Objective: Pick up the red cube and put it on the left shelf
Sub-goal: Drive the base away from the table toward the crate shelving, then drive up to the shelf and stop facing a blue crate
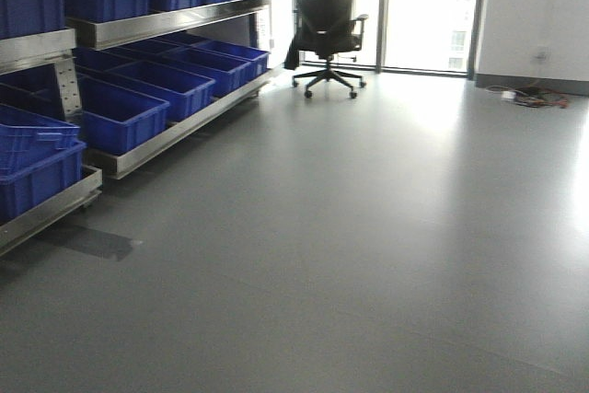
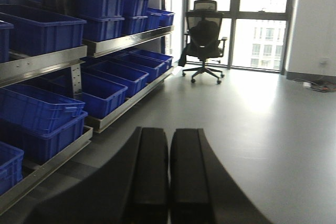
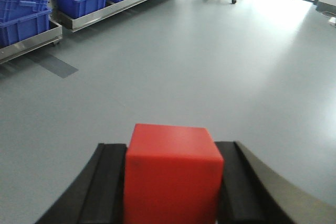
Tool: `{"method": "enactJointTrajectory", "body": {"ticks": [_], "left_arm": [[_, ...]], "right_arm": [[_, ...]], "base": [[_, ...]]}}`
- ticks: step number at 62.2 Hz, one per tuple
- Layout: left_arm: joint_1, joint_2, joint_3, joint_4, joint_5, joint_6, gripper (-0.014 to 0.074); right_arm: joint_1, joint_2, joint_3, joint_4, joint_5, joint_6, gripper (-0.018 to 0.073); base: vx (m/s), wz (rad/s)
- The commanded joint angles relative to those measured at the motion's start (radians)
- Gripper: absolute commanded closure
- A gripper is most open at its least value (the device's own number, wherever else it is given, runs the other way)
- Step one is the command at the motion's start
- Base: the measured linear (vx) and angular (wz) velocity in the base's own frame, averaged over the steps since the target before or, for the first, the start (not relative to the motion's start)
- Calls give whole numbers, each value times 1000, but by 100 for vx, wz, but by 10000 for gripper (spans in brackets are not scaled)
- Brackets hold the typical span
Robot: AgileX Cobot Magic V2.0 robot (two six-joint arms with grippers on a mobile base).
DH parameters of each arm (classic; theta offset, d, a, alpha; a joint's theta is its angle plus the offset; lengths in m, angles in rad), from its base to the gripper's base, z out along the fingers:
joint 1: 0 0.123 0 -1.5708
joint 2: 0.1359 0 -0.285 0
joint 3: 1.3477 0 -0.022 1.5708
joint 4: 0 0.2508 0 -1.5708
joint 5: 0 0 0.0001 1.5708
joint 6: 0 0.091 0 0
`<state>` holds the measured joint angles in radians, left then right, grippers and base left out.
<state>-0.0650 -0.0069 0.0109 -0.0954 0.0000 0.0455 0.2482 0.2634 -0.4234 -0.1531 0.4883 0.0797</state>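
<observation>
In the right wrist view my right gripper (image 3: pixel 172 153) is shut on the red cube (image 3: pixel 172 174), which sits between its two black fingers above the grey floor. The left shelf (image 1: pixel 170 22), a steel rack with blue crates (image 1: pixel 120 117), runs along the left side of the front view. It also shows in the left wrist view (image 2: pixel 123 40) and at the top left of the right wrist view (image 3: pixel 118 6). My left gripper (image 2: pixel 169 135) is shut and empty, its black fingers side by side, pointing along the floor beside the rack.
A black office chair (image 1: pixel 327 29) stands at the far end by the windows (image 1: pixel 428 11). Cables (image 1: pixel 534 96) lie by the right wall. Grey floor (image 1: pixel 368 227) stretches right of the rack. A dark floor patch (image 1: pixel 87 241) lies by the rack's near end.
</observation>
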Motion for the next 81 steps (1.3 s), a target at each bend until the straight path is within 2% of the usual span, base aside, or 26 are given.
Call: {"method": "enactJointTrajectory", "body": {"ticks": [1, 42, 81], "left_arm": [[-4, -13, 24, -7, -84, -6, 474], [-4, -13, 24, -7, -84, -6, 475], [-4, -13, 24, -7, -84, -6, 474]], "right_arm": [[-7, 9, -27, -14, -84, -7, 368], [-7, 9, -27, -14, -85, -7, 368], [-7, 9, -27, -14, -84, -7, 368]], "base": [[70, 50], [71, 47], [60, 77]]}}
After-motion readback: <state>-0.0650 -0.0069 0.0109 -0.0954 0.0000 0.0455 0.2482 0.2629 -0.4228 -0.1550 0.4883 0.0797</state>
